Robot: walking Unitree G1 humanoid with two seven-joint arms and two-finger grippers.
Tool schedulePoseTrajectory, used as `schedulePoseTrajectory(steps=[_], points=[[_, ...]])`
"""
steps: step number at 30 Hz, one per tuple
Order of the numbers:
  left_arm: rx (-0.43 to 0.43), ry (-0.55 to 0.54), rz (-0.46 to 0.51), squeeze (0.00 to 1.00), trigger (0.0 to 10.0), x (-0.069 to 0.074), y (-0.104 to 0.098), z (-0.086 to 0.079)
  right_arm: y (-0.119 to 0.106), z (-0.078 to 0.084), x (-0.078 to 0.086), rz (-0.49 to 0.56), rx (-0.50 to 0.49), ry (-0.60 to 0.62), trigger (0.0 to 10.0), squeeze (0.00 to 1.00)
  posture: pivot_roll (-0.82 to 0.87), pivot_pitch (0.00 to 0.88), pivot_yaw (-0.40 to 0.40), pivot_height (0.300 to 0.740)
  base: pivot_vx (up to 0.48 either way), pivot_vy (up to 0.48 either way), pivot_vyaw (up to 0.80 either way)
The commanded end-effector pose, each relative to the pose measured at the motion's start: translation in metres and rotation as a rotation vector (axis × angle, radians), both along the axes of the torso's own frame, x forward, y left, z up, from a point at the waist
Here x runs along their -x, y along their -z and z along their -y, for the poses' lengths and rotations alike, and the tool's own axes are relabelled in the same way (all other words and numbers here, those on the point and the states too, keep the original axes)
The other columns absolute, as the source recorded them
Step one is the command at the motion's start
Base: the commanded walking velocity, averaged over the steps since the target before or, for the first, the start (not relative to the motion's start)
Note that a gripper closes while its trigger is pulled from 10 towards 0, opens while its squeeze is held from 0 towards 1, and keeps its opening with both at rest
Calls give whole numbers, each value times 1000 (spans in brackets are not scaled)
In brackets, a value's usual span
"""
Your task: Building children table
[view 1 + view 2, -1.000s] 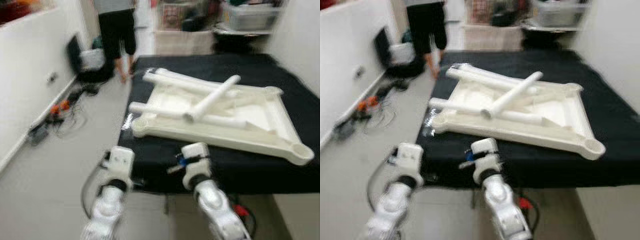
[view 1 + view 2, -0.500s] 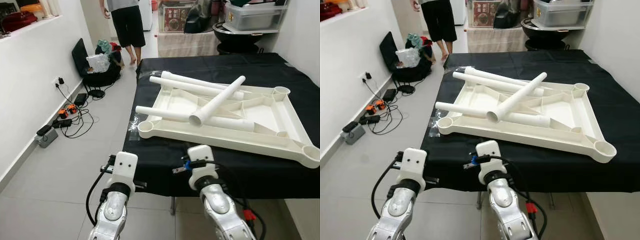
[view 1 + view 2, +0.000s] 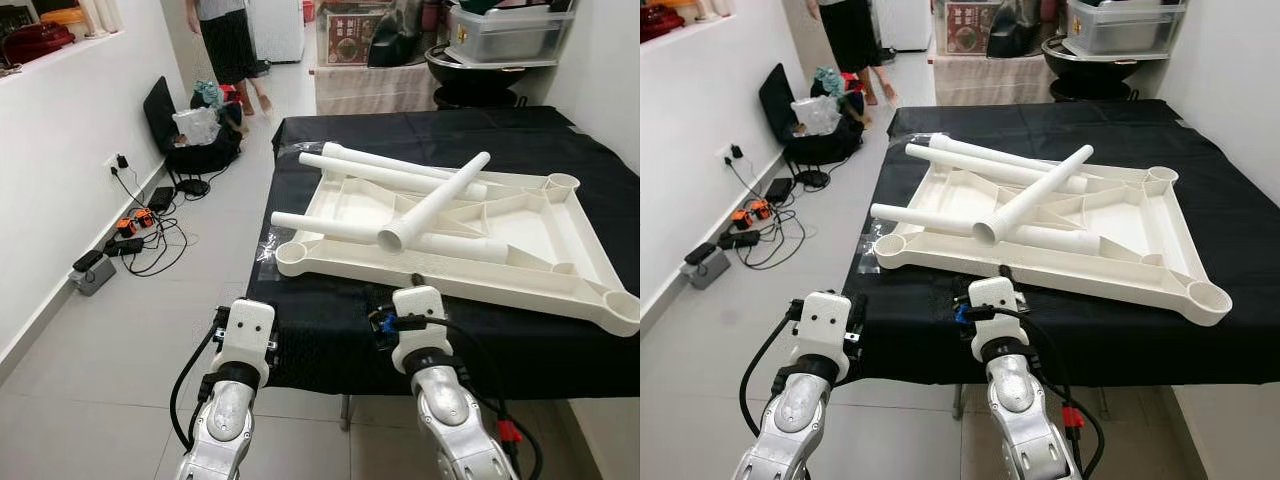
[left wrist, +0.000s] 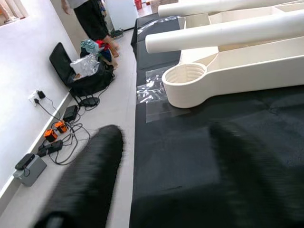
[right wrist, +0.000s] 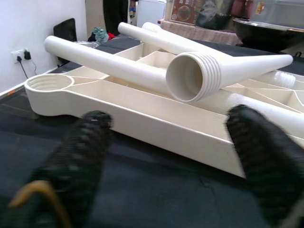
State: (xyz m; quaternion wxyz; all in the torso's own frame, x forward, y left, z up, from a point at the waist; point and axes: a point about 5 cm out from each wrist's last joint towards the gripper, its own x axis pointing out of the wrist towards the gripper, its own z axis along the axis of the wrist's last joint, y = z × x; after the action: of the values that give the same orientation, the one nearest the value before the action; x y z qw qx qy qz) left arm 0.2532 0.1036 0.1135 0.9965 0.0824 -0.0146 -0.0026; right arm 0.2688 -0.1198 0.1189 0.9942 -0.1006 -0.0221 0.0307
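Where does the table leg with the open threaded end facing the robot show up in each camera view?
Left eye view: leg lies diagonally across the upturned tabletop, centre.
Right eye view: leg, centre, slanting up to the right.
Left wrist view: I cannot tell which leg is which.
Right wrist view: its open threaded end is upper centre.
Shared landmark: the tabletop's round corner socket.

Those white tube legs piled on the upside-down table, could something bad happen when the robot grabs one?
Maybe. The white tube legs lie loose and crossed on the upside-down tabletop, so pulling one could roll the others off. The open right gripper faces the threaded leg end, which sits just inside the rim and might slip. A person stands beyond the black table, so a falling tube could roll there.
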Motion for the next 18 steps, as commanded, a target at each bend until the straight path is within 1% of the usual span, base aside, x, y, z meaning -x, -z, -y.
schedulePoseTrajectory(steps=[1,12,15,16,17,18], points=[[-3,2,-12,1000,10000,-1,1,-1,-1,-2,0,9,-15,4,10000,1000,8,0,16,740,0,0,0],[-6,1,-11,1000,10000,-1,1,-1,-1,-2,0,8,-28,21,10000,1000,14,0,14,740,0,0,0],[-24,1,-9,1000,10000,-1,0,-1,-2,0,-1,-1,-63,44,10000,1000,16,0,13,740,0,0,0],[-23,10,-7,0,10000,-1,-1,0,-10,0,-6,25,-75,30,10000,0,23,0,14,740,0,0,0],[-20,17,-5,0,10000,-1,-1,0,-18,1,-11,52,-70,37,10000,0,21,0,14,740,0,0,0],[-20,17,-5,0,10000,-1,-1,0,-18,1,-11,52,-70,37,10000,0,21,0,14,740,0,0,0]])
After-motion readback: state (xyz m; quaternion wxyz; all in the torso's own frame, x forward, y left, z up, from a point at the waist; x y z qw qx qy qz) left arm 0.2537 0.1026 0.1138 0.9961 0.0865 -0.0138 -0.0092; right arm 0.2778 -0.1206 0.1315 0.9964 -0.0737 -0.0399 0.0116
